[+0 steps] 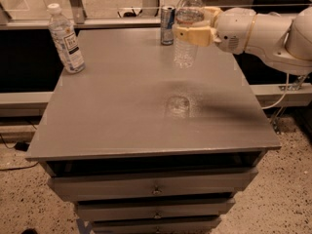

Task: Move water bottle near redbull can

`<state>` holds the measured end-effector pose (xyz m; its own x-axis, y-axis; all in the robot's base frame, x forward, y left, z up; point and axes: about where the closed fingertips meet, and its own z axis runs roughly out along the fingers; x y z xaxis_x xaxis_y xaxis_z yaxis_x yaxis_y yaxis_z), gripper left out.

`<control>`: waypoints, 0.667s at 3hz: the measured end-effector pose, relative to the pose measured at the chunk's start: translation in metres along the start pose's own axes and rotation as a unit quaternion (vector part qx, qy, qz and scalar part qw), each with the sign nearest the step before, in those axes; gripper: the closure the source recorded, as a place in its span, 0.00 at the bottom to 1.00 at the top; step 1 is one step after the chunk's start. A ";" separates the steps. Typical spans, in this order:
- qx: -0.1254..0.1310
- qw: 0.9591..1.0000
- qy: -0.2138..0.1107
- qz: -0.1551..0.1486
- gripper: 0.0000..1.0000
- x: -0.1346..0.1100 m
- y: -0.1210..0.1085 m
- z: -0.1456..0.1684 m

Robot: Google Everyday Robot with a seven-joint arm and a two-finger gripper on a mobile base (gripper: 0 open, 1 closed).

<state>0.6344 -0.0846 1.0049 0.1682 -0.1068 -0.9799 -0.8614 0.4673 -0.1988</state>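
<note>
I hold the claw (191, 34) clenched round the upper body of the water bottle (185, 53), upright and clear of the surface (122, 111) so the base cannot drag. The bottle hangs just beside the redbull can (167, 26) at the rear edge. In my judgement, a descent further to the right completes placement.

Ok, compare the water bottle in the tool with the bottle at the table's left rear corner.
The water bottle is held above the table by the tool, beside the redbull can; the left bottle stands on it, alone. The water bottle lacks the left bottle's large white printed label. Both are clear with white caps.
</note>
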 end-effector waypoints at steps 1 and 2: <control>0.029 1.000 -0.010 -0.005 1.00 0.003 -0.050 -0.008; 0.066 0.998 0.001 -0.009 1.00 0.013 -0.104 -0.011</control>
<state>0.7210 -0.1441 1.0126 0.1819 -0.1170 -0.9763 -0.7876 0.5772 -0.2159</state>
